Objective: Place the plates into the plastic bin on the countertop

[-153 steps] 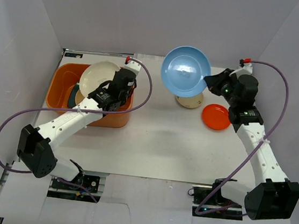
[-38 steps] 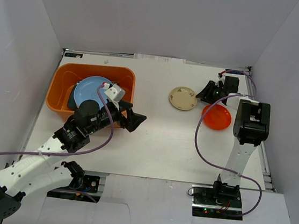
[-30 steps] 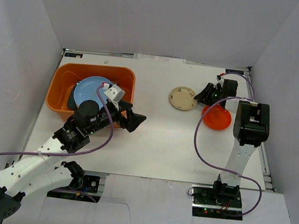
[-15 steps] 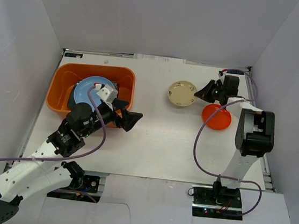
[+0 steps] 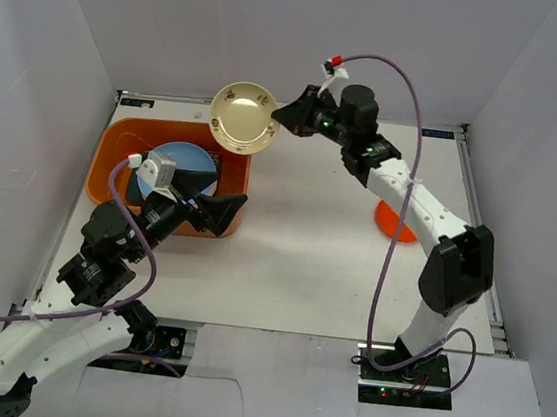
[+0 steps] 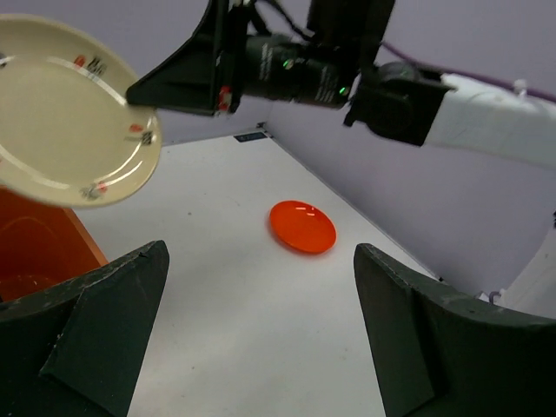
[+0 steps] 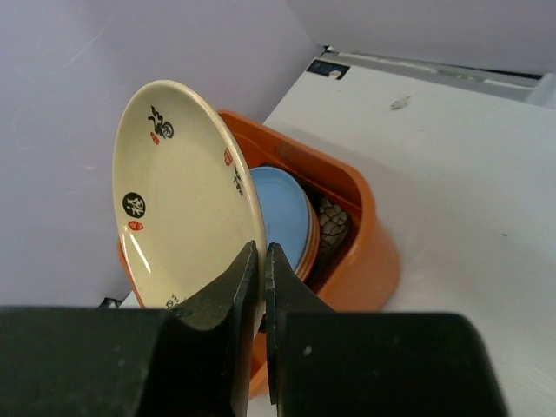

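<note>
The right gripper (image 5: 287, 119) is clamped on the rim of the cream plate (image 5: 241, 119), its 2 fingers pressed together on the plate's edge in the right wrist view. The plate hangs in the air, tilted nearly on edge, with small red and black marks around its inner rim. It is above the far right corner of the plastic bin (image 5: 114, 150), clear of the bin's walls. The bin sits at the far left corner of the countertop (image 5: 303, 262), and inside it a blue plate (image 5: 178, 162) lies on top, with a dark patterned plate (image 7: 330, 228) showing just beside it, against the bin's right wall. The left gripper (image 5: 226, 213) hangs at the bin's near right corner with its jaws wide apart and nothing between them. 1 orange plate (image 6: 302, 226) lies flat on the countertop near the right edge, well apart from the bin, partly covered by the right arm in the top view.
</note>
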